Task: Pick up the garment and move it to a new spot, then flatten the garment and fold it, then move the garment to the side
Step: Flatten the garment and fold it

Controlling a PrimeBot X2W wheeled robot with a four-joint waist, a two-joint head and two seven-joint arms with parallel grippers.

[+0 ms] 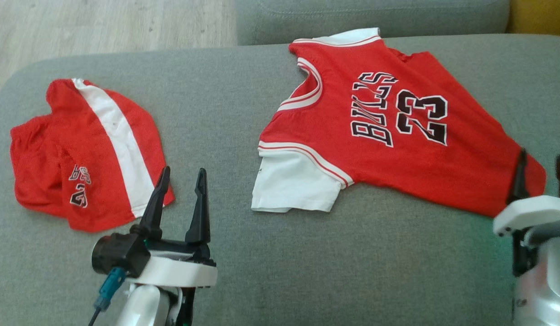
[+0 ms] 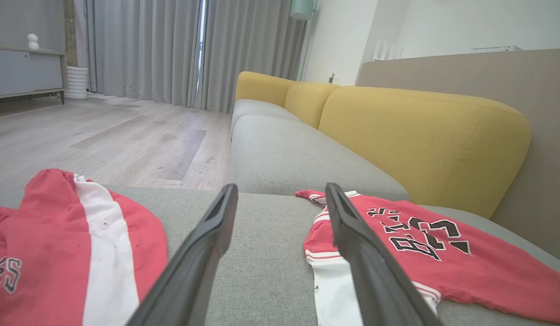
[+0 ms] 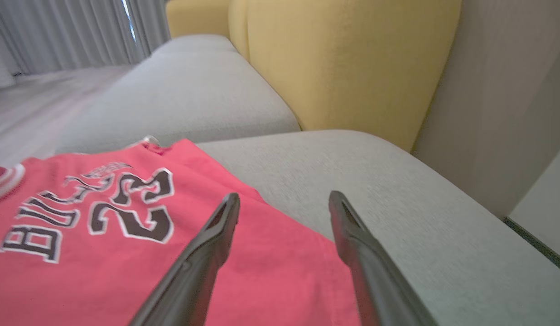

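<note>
Bulls jersey (image 1: pixel 398 136) on grey sofa seat (image 1: pixel 225 104), red shorts (image 1: pixel 85 154) well apart, both arms' jaws spread, holding nothing.

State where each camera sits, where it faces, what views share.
Head view: on the head, facing down at the grey fabric sofa seat; left gripper, right gripper show.
Left wrist view: along its dark fingers toward yellow cushioned backrest.
Right wrist view: along its fingers, across the seat.
Shared: red BULLS 23 jersey.
</note>
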